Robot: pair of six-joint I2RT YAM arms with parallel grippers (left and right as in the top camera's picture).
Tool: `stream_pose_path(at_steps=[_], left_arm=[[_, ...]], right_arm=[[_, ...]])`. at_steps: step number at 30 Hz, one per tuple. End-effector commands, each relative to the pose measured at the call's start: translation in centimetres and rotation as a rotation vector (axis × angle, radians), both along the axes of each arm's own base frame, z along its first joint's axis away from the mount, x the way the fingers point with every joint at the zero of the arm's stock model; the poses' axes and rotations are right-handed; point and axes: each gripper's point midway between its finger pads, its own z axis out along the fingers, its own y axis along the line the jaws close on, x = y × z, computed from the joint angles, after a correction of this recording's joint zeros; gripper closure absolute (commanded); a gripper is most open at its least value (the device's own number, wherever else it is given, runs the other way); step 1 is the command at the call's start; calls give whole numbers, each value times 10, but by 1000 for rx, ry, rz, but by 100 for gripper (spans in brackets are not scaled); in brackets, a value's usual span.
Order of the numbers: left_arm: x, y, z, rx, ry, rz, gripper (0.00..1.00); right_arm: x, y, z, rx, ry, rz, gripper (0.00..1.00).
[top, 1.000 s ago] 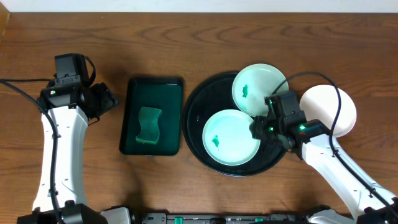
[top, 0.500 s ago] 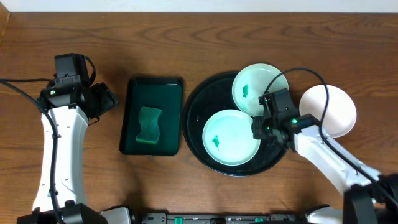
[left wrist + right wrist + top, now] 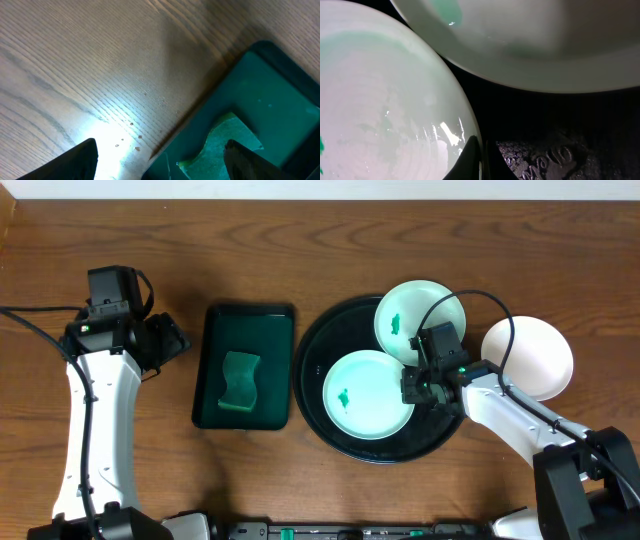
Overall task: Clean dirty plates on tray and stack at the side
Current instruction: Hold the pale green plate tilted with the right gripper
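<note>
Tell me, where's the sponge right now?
Seen from overhead, the sponge lies in the green tray, on the left half of the table, just left of the black tray.

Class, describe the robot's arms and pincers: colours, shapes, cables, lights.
The left arm and right arm match: smooth white links, blocky black joints and wrists, thin black cables looping alongside, a small green light near each wrist. The left pincer and right pincer have black fingers.

My overhead camera looks straight down on the tray from high above. My right wrist camera sits close over the tray's right side; my left wrist camera faces table well left of it. Overhead covers both.
</note>
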Motion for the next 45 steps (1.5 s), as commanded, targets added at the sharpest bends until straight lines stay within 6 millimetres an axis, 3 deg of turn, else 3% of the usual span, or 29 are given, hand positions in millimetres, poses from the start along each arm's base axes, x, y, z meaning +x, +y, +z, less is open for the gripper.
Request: stream_pose_path(at_steps=[1,6,12,18,28,45], left_arm=[[2,3,7,9,-15,12,19],[2,3,7,9,-15,12,19],[2,3,7,9,-15,12,19],[2,3,7,9,-15,12,19],[2,3,7,9,-15,12,19],[7,4,9,14,-38,12,19]], right_arm=[[7,-19,-2,-80,-26,-83,99],[7,-19,-2,-82,-26,-84,96],[9,-18,1,-79,-36,-80,73],[18,-15,22,-66,-102,-51,63],[17,-16,28,-62,-111,-50,72],[13,-15,25,-61,-93,-47,72]])
